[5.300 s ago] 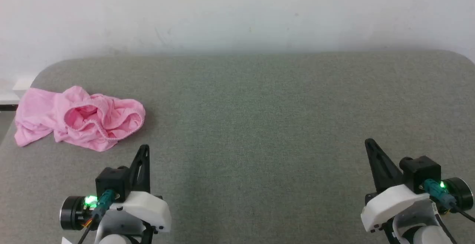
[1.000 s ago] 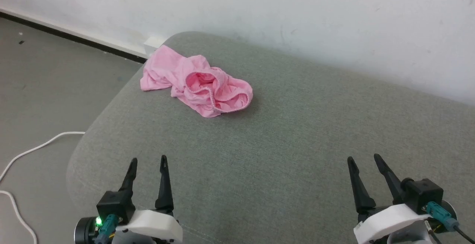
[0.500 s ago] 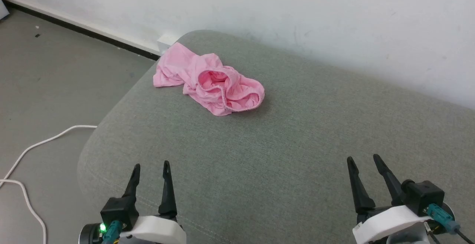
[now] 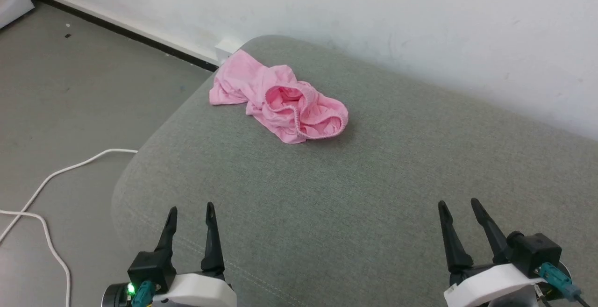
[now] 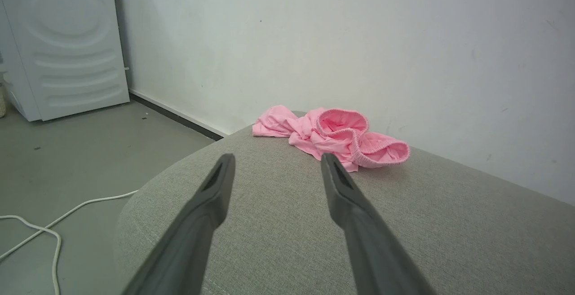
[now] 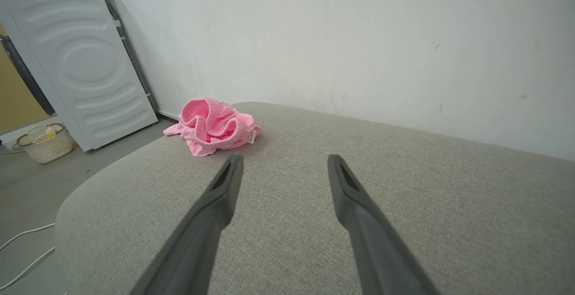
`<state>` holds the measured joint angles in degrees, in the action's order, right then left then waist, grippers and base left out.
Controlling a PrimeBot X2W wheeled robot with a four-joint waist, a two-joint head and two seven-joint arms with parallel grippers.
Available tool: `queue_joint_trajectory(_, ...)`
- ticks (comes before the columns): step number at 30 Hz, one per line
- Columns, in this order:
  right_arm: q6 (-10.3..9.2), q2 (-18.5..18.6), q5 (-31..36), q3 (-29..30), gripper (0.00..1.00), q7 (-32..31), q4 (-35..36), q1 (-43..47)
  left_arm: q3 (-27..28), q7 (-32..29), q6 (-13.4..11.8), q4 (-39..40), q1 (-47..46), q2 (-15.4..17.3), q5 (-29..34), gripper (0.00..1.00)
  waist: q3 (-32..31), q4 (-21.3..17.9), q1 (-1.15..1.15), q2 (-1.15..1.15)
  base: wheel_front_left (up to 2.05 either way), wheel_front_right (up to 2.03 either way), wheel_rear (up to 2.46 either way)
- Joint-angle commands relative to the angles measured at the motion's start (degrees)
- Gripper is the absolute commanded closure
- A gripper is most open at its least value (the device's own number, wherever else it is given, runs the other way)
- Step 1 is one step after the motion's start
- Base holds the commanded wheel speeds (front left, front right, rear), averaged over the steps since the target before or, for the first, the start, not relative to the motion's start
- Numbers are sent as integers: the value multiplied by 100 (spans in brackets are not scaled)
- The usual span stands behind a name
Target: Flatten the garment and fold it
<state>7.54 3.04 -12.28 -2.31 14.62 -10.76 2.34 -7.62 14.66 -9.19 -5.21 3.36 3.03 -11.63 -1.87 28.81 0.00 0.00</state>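
Garment (image 4: 280, 100) lies bunched on the cushion's (image 4: 327, 195) far left corner, ruffled opening gaping upward, just as it lay a moment ago. Only the robot has turned, so it now faces that corner more squarely. Left gripper (image 4: 191, 207) and right gripper (image 4: 457, 202) hover over the cushion's near edge, fingers parted, holding nothing, well short of the cloth. Flattening hasn't begun, I'd say; a reach comes next.
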Motion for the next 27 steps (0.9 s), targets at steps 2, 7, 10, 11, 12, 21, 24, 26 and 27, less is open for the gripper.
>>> queue_joint_trajectory(2, -5, -16, -48, -8, 0, 38, -19, 42, -23, 34, -33, -20, 59, -15, -42, 0, 23, -4, 0, 0, 0, 0, 0)
queue_joint_trajectory(7, -5, -16, -46, -2, 0, 38, -36, 29, -20, 34, -46, -10, 55, -15, -42, 0, 41, -26, 0, 0, 0, 0, 0)
queue_joint_trajectory(10, -5, -16, -46, 1, 0, 38, -48, 22, -14, 34, -53, -11, 52, -15, -56, 0, 46, -49, 0, 0, 0, 0, 0)
queue_joint_trajectory(11, -5, -16, -49, 3, 0, 38, -49, 19, -8, 34, -51, -14, 47, -15, -83, 0, 50, -61, 0, 0, 0, 0, 0)
queue_joint_trajectory(12, -5, -16, -52, 6, 0, 38, -47, 14, -6, 34, -41, -28, 28, -15, -99, 0, 56, -75, 0, 0, 0, 0, 0)
queue_joint_trajectory(21, -5, -16, 113, 149, 0, 7, 91, -153, 357, 24, 456, -420, -1387, 188, -513, 0, 415, -388, 0, 0, 0, 0, 0)
queue_joint_trajectory(24, -5, -16, 271, 256, 0, -88, 249, -258, 557, -193, 662, -713, -2203, 213, -933, 0, 693, -578, 0, 0, 0, 0, 0)
queue_joint_trajectory(26, -5, -16, 386, 348, 0, -178, 410, -329, 634, -475, 779, -924, -2744, 273, -1160, 0, 959, -714, 0, 0, 0, 0, 0)
queue_joint_trajectory(27, -5, -16, 447, 396, 0, -230, 506, -369, 664, -666, 846, -1050, -3020, 287, -1299, 0, 1111, -787, 0, 0, 0, 0, 0)
